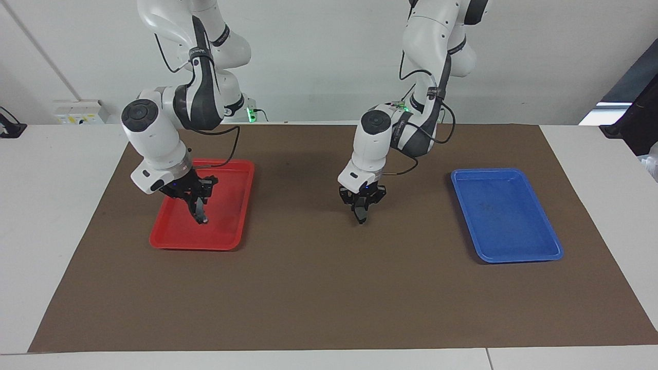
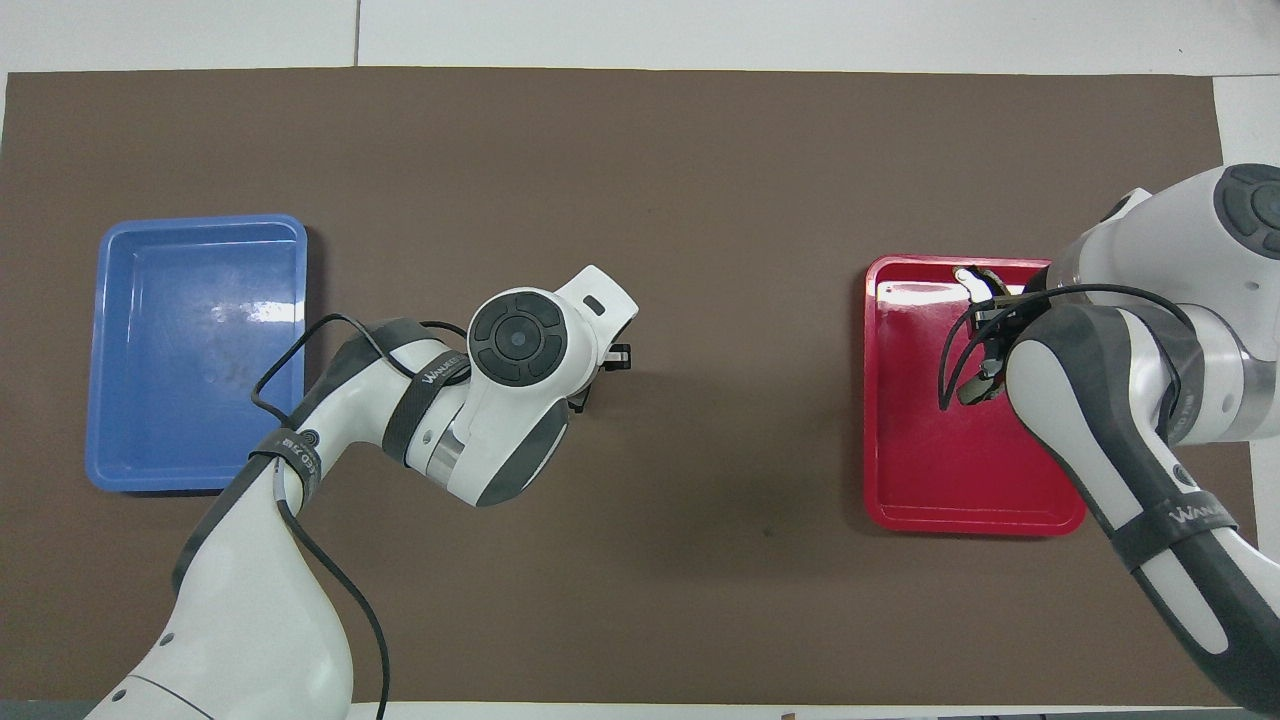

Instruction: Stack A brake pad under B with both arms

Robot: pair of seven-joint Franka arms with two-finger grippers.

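Note:
My right gripper (image 1: 197, 201) is over the red tray (image 1: 234, 241) and is shut on B (image 1: 199, 211), a dark curved piece with a light grey edge that hangs on edge, its lower tip well above the tray floor. My left gripper (image 1: 361, 199) is over the middle of the brown mat and is shut on the A brake pad (image 1: 362, 211), a small dark pad that hangs on edge just above the mat. In the overhead view each arm's wrist covers most of its gripper and the piece it holds.
A blue tray (image 1: 534, 254) lies on the brown mat (image 1: 329, 298) toward the left arm's end, with nothing in it. The red tray (image 2: 900, 500) lies toward the right arm's end. Bare mat lies between the trays.

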